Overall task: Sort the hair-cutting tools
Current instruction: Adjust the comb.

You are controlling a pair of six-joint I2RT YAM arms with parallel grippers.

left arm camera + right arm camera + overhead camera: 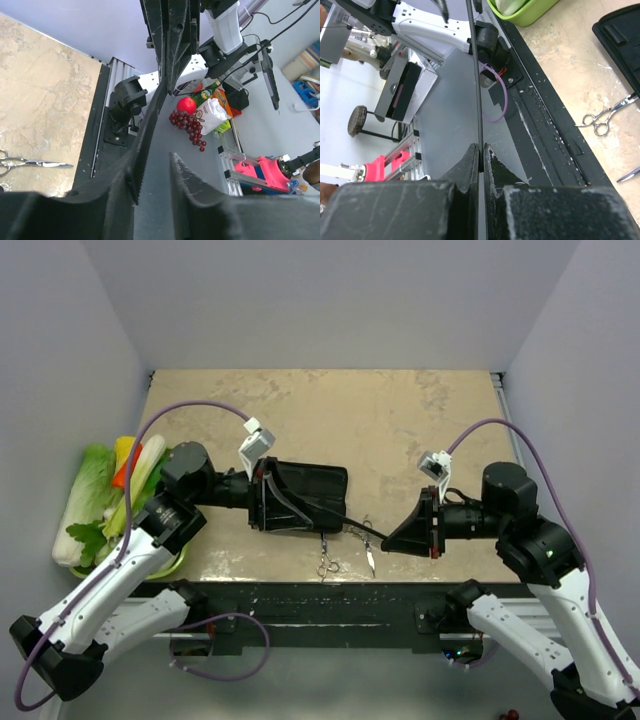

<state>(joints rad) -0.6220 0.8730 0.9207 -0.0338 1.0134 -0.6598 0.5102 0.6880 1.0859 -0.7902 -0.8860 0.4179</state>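
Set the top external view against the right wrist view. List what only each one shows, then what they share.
Only top external: the left tool at the black case's left end, the case whole, and the table's far half. Only right wrist: the right tool's fingers pinched on the comb up close, and a stool off the table. Both: the comb, the ring-handled scissors, at least part of the second scissors, some of the case, and the green bowl.

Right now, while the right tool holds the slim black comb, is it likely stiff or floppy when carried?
The slim black comb stands straight out from the right tool unsupported, so it is probably stiff. It looks thin and light; pinched at one end only, it might pivot.
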